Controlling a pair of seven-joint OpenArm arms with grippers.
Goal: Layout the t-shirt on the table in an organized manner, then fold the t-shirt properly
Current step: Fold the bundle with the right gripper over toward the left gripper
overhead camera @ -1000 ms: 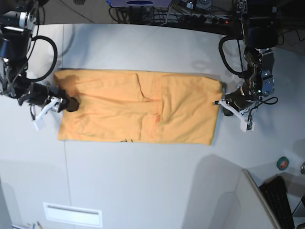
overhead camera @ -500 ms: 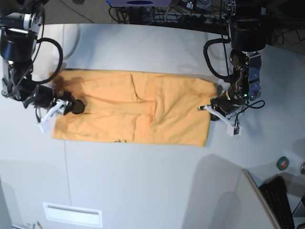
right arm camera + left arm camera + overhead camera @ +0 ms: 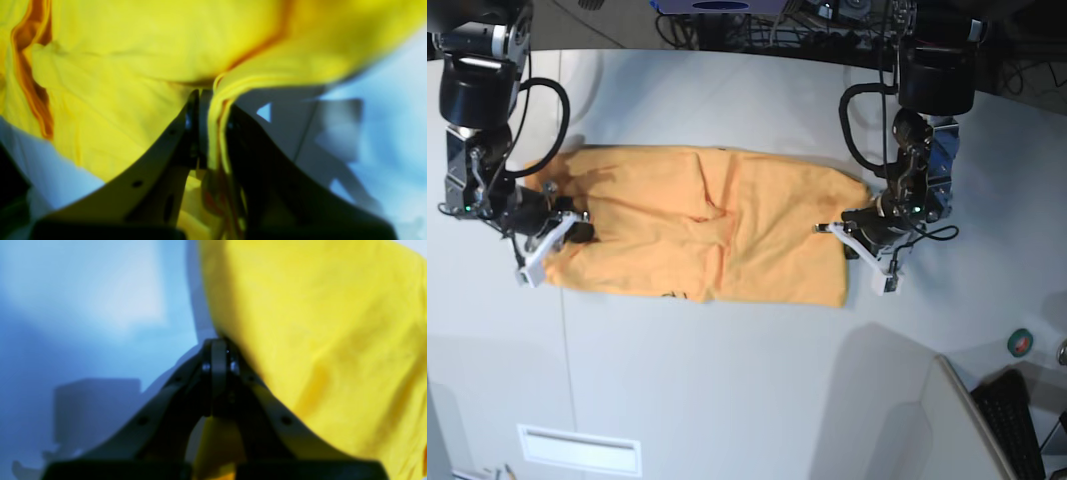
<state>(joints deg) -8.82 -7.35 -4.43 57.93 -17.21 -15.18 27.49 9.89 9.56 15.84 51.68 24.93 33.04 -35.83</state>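
Observation:
The orange-yellow t-shirt (image 3: pixel 757 230) lies spread lengthwise on the white table (image 3: pixel 727 380), folded into a long band. My left gripper (image 3: pixel 847 232), on the base view's right, is shut on the shirt's right edge. In the left wrist view its fingertips (image 3: pixel 218 355) meet at the edge of the yellow cloth (image 3: pixel 317 340). My right gripper (image 3: pixel 567 232), on the base view's left, is shut on the shirt's left end. The right wrist view shows a fold of cloth (image 3: pixel 217 126) pinched between the fingers. The neck tag is hidden.
A small round green and red object (image 3: pixel 1020 342) and a black keyboard (image 3: pixel 1012 420) sit at the table's right front. A grey slanted panel (image 3: pixel 907 420) stands at the front right. A white label strip (image 3: pixel 579 449) lies at the front left. Cables (image 3: pixel 827 30) run behind the table.
My left gripper has moved leftward in the base view, pulling the shirt's right edge inward. The whole shirt has shifted left and wrinkled a little. My right gripper has moved slightly down with its end.

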